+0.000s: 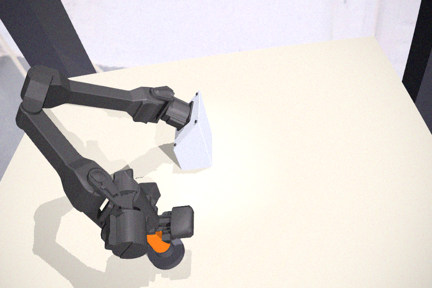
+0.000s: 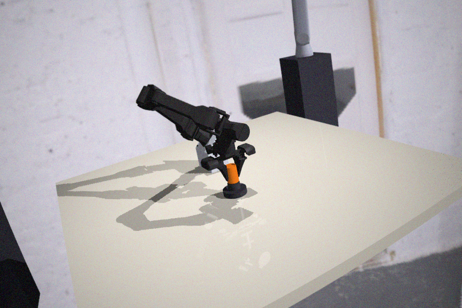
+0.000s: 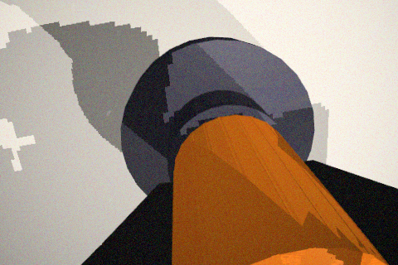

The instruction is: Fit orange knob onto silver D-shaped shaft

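My gripper (image 1: 161, 234) (image 2: 232, 170) is shut on the orange knob (image 1: 156, 243) (image 2: 232, 173) (image 3: 244, 204). The knob stands upright on the dark round pedestal (image 1: 170, 257) (image 2: 235, 190) (image 3: 238, 78), its lower end down at the pedestal's top. In the wrist view a thin dark ring shows around the knob's lower end. The silver shaft is hidden inside or behind the knob. The black fingers grip the knob from both sides.
The arm's white wedge-shaped base mount (image 1: 195, 134) stands on the cream table (image 1: 296, 155) (image 2: 335, 185) behind the pedestal. A grey idle arm on a dark column (image 2: 309, 88) stands beyond the table's far edge.
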Robot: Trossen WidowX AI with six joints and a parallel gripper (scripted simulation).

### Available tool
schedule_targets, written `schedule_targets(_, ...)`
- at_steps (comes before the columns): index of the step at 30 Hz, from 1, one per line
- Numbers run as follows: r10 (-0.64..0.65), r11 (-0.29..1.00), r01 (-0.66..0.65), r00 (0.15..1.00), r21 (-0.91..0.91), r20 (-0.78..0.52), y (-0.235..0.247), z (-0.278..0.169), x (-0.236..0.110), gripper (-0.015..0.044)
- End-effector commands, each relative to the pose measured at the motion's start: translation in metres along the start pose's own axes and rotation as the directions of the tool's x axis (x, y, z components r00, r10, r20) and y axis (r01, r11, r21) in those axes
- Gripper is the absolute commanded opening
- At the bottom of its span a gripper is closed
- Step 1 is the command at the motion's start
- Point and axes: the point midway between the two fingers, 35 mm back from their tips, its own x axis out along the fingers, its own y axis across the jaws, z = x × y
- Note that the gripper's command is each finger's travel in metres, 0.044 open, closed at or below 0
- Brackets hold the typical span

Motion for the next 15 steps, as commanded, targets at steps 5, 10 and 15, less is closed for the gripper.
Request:
schedule_targets(5, 0.007, 1.0, -0.007, 1.0, 0.0, -0.001, 0.0019, 0.0001, 0.0053, 0.0)
schedule_targets(10, 0.0, 1.0, 0.0, 1.0, -0.001, 0.0, 0.0002, 0.0003, 0.0034, 0.0)
schedule_targets(15, 0.0, 1.0, 0.0, 1.0, -0.001, 0.0, 0.0002, 0.0003, 0.0034, 0.0079)
